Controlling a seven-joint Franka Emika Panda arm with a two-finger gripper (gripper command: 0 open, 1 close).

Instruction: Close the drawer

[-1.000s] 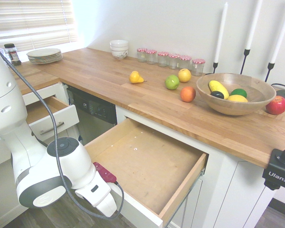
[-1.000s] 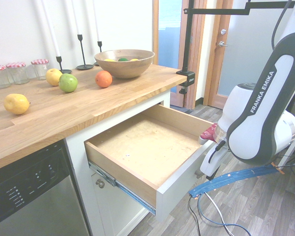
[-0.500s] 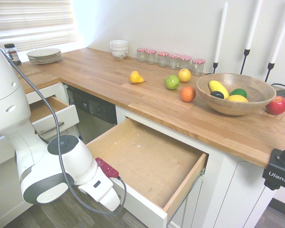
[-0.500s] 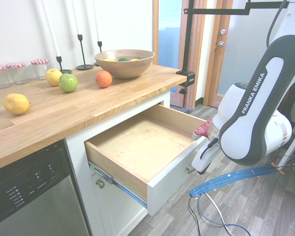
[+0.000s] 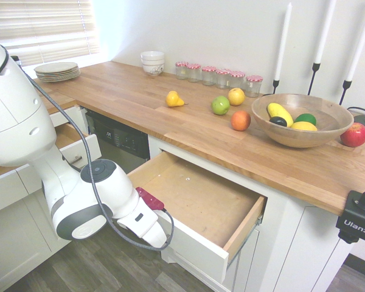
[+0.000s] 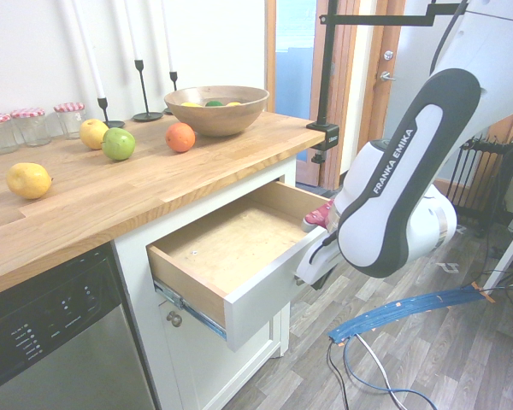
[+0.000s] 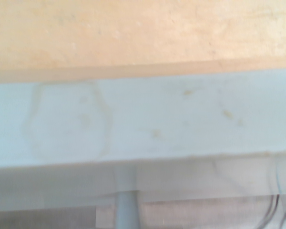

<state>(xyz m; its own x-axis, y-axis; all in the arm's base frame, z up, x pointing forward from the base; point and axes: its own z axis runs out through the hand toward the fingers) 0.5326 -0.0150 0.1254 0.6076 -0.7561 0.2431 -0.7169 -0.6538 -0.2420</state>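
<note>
Pushing off-centre, the closed pincer [image 6: 306,275] could have skewed the drawer [image 6: 265,295] and jammed its runners.

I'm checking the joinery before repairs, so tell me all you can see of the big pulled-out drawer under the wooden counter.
The wide, deep drawer stands partly open, apparently empty, a few small pale specks on its bare light-wood bottom. Its sides look like plain light wood; the front is a white panel with faint brownish marks and a ring-shaped stain on its top edge. A metal slide runs beneath one side. The white arm's gripper is at the front's outer face; contact is hard to confirm.
</note>
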